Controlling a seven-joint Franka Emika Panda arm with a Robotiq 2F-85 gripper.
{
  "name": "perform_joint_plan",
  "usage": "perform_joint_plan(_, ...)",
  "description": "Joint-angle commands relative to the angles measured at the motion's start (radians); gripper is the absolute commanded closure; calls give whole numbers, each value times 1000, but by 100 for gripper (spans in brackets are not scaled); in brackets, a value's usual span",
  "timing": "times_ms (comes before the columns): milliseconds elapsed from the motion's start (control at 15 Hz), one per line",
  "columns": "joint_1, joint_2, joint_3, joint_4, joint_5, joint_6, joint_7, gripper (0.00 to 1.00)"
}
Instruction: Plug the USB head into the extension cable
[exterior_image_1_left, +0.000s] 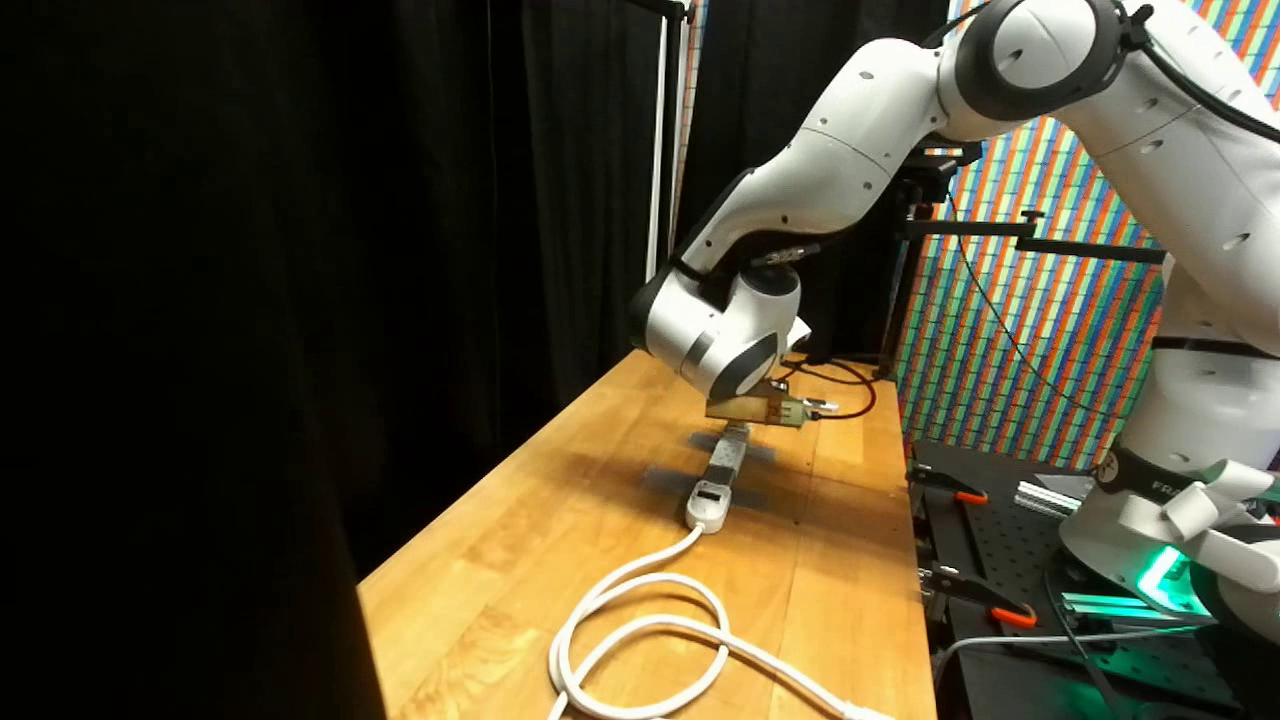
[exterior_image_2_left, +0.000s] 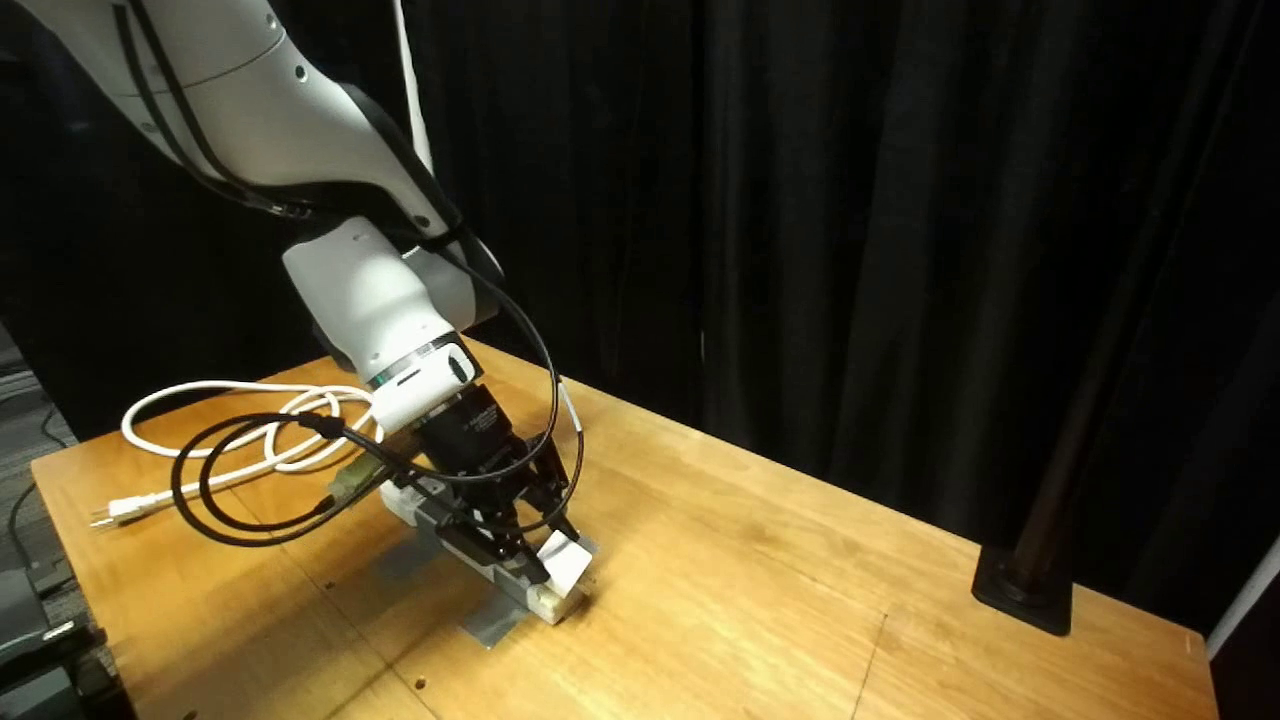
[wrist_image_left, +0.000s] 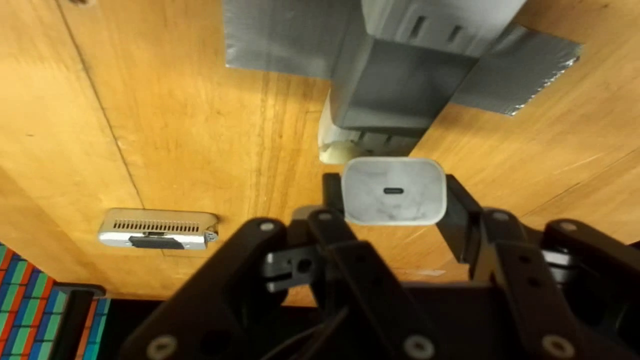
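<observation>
While holding the white USB head (wrist_image_left: 393, 206) at the end of the extension cable (exterior_image_1_left: 727, 455) away from the cord (exterior_image_1_left: 724, 637), had the fingers (wrist_image_left: 456, 215) pinched on the head's two short sides. Showed its broad face in the wrist view, with a single dark slot in the middle. Held it tilted, as seen in an exterior view, right by the last slots of the narrow socket strip (wrist_image_left: 435, 20); could not tell whether touching or just above. Hung low over the strip with the arm (exterior_image_1_left: 850, 145) bent and black cables (exterior_image_2_left: 322, 426) looping beside it. Had the strip lying flat on the worktop (exterior_image_1_left: 840, 560), crossed by bands of grey tape (wrist_image_left: 280, 40) reaching onto the wood on both sides, with slots uncovered at either side of one band. Had the thick white cord lying in overlapping loops off the opposite end, and the plug (exterior_image_2_left: 132, 508) close to the worktop's edge, prongs pointing outward. Had a black stand base (exterior_image_2_left: 1030, 598) well apart on the worktop, dark curtains (exterior_image_2_left: 850, 250) hanging behind, and clamps (exterior_image_1_left: 965, 587) with orange handles along one edge.
</observation>
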Motion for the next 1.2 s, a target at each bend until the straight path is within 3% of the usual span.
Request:
perform_joint_plan(0, -156, -121, 127, -38, 133, -83, -266, 77)
perform_joint_plan(267, -414, -144, 381, -13, 307, -60, -567, 77)
perform_joint_plan(467, -606, -100, 578, 38, 427, -5, -785, 77)
perform_joint_plan(667, -759, -41, 732, 86, 538, 57, -993, 77)
perform_joint_plan(733, -787, -19, 753, 110, 580, 80, -1061, 77)
perform_joint_plan(867, -784, 1, 724, 159, 683, 116, -1172, 77)
perform_joint_plan(933, -834, 69, 793, 175, 620, 166, -1131, 77)
perform_joint_plan(1133, -780, 103, 735, 226, 618, 213, -1111, 77)
